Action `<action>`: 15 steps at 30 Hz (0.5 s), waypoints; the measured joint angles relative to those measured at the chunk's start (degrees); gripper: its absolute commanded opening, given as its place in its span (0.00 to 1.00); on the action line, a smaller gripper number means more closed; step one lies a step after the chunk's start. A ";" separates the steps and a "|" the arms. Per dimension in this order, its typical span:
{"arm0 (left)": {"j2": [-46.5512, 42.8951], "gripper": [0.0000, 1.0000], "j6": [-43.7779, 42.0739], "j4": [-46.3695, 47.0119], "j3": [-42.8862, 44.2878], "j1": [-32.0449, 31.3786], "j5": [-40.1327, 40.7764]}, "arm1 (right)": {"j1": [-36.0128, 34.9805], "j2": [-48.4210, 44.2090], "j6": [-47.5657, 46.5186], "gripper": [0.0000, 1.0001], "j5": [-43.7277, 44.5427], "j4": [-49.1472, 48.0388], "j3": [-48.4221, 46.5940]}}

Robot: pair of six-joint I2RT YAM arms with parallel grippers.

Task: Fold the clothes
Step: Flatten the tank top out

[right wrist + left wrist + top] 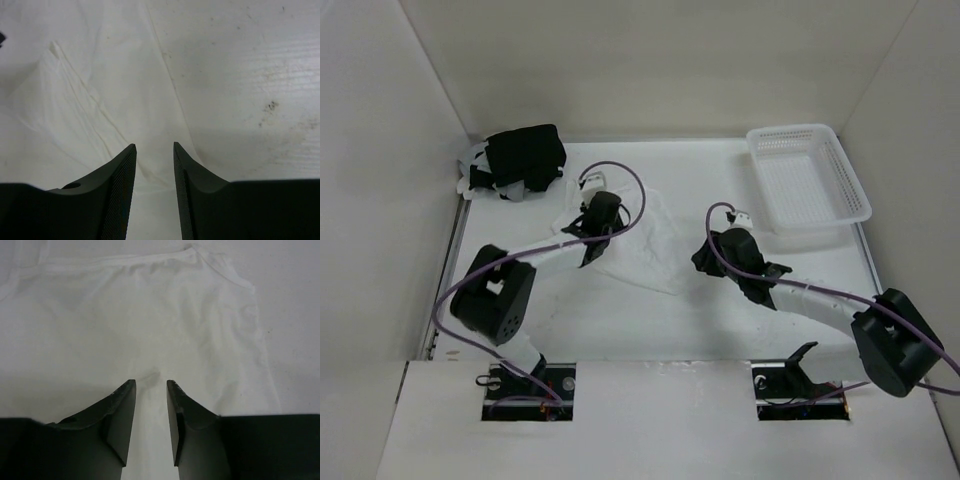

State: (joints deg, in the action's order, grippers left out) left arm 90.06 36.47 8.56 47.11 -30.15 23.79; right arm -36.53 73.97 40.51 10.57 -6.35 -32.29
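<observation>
Camisole lies spread flat. Left gripper over its body, neckline ahead; right gripper at side edge. Both jaws parted, apparently holding nothing.

Black folded garment bundle sits in the far left corner of the table, with white bits showing under its left side, can't tell what. White plastic mesh basket in far right corner, upright, long side along right edge. Dark specks on the tabletop.
</observation>
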 measured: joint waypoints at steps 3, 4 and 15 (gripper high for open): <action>8.35 0.34 -3.30 -1.97 8.35 -1.53 0.02 | 0.07 0.79 -0.31 0.40 -0.61 -2.75 -0.79; 9.70 0.35 -3.96 -2.54 9.35 -1.90 0.02 | 0.09 0.79 -0.44 0.40 -0.85 -3.30 -0.79; 16.17 0.32 -7.85 -7.41 12.61 -4.13 2.34 | 0.92 2.54 -0.66 0.40 -4.68 -8.24 -0.70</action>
State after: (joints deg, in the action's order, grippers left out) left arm 106.24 28.62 1.15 59.72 -34.28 26.13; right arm -35.62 76.51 39.86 5.89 -14.59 -32.99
